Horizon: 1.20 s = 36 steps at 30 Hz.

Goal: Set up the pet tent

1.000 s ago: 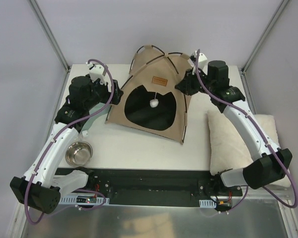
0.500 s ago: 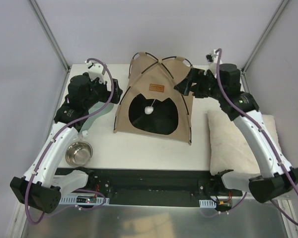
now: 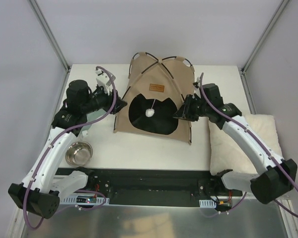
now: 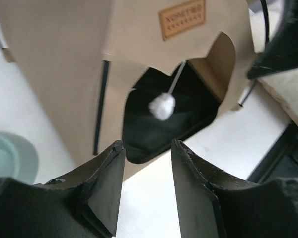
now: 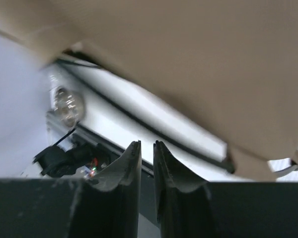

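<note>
Right gripper (image 3: pixel 178 115) has swung down beside the standing pet tent (image 3: pixel 159 75).

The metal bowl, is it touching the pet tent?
Apart. The top external view shows it plainly: bare table lies between the metal bowl and the near left corner of the pet tent.

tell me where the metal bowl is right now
In the top view the metal bowl sits at the near left of the table, close beside the left arm, nearer than the pet tent and apart from it.
</note>
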Motion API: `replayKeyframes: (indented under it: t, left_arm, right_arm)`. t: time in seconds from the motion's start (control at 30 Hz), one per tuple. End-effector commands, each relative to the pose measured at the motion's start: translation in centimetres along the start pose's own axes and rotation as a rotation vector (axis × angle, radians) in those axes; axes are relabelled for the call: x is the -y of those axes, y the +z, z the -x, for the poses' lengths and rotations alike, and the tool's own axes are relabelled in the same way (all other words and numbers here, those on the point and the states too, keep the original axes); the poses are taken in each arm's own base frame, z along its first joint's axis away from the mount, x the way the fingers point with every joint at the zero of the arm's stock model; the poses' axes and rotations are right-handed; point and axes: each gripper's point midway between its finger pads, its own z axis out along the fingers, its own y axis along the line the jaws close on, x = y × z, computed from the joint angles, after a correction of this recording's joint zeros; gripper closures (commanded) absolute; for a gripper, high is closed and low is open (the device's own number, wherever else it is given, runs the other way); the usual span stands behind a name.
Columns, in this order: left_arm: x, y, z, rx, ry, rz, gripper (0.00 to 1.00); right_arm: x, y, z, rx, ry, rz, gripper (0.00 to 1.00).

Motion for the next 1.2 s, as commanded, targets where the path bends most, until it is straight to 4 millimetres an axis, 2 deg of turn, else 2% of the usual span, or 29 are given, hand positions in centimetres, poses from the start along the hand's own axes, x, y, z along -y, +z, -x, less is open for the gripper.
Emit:
replayKeyframes:
  t: [0.0,0.03,0.17,0.27,0.33,0.4,0.47,0.57,0.7,0.73,0.8,0.83,0.9,0.93,1.0,1.1,1.17]
  left_arm:
    - [2.8,1.1,-1.9,-0.071,-0.071,-0.214,0.58]
    - [2.6,1.5,-2.2,-0.085,-0.078,-0.217,0.59]
    - [-0.4,4.4,-3.6,-0.142,-0.112,-0.125,0.63]
    - [-3.0,7.2,-3.1,-0.160,-0.137,-0.045,0.63]
    - [-4.2,8.8,-1.8,-0.157,-0.156,-0.030,0.64]
    - [-3.8,9.9,-1.3,-0.168,-0.188,-0.093,0.67]
    - [-2.8,10.1,-0.8,-0.168,-0.204,-0.153,0.67]
    - [-1.5,8.8,-0.5,-0.150,-0.173,-0.206,0.63]
    - [-0.7,6.0,-0.2,-0.098,-0.081,-0.189,0.50]
    - [-0.7,5.6,-0.4,-0.095,-0.077,-0.175,0.48]
    - [-0.7,4.6,-0.2,-0.069,-0.028,-0.150,0.42]
    - [-0.9,4.2,-0.3,-0.063,-0.014,-0.132,0.39]
    - [-1.2,3.6,0.1,-0.042,0.014,-0.093,0.31]
    - [-1.9,3.4,0.5,-0.023,0.018,-0.042,0.19]
    - [-3.0,2.9,1.5,0.020,0.025,0.039,0.03]
    - [-3.7,2.2,3.1,0.082,0.051,0.102,0.01]
    - [-3.8,2.0,3.7,0.098,0.057,0.115,0.01]
  right_arm:
    - [2.4,2.0,2.9,0.108,0.034,-0.137,0.79]
    - [2.9,2.4,3.6,0.122,0.029,-0.163,0.79]
    - [4.7,3.5,6.9,0.182,0.026,-0.253,0.79]
    - [5.8,4.7,9.5,0.185,0.054,-0.268,0.82]
    - [6.1,5.2,10.6,0.174,0.054,-0.280,0.86]
    - [5.5,4.8,11.0,0.177,0.053,-0.276,0.87]
    - [4.3,3.4,10.6,0.177,0.043,-0.239,0.86]
    - [3.0,0.7,8.5,0.133,0.036,-0.200,0.76]
    - [4.1,-2.3,5.5,0.146,0.096,-0.233,0.62]
    - [4.4,-3.2,5.4,0.176,0.104,-0.249,0.52]
    - [7.5,-4.7,4.7,0.241,0.154,-0.388,0.32]
    - [9.5,-5.7,4.9,0.294,0.167,-0.484,0.19]
    - [13.3,-7.8,4.5,0.355,0.189,-0.664,0.02]
    - [15.4,-8.7,4.3,0.358,0.174,-0.759,0.01]
    - [19.8,-10.0,3.7,0.319,0.158,-0.969,0.01]
    - [25.0,-9.5,2.7,0.175,0.185,-1.170,0.01]
    - [27.1,-8.0,2.2,0.115,0.167,-1.209,0.01]
